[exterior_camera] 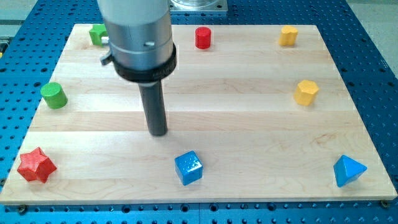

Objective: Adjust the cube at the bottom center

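A blue cube point(188, 168) sits near the view's bottom centre on the wooden board point(249, 124). My tip point(158, 132) is the lower end of the dark rod, up and to the left of the blue cube, with a gap between them. The rod hangs from the grey arm body at the view's top left.
A red star block point(36, 165) lies at bottom left and a blue triangular block point(348, 170) at bottom right. A green cylinder point(54, 95) is at left, a green block point(97, 34) at top left, a red cylinder point(203, 38) at top centre. Two yellow blocks point(288, 35) point(306, 92) are at right.
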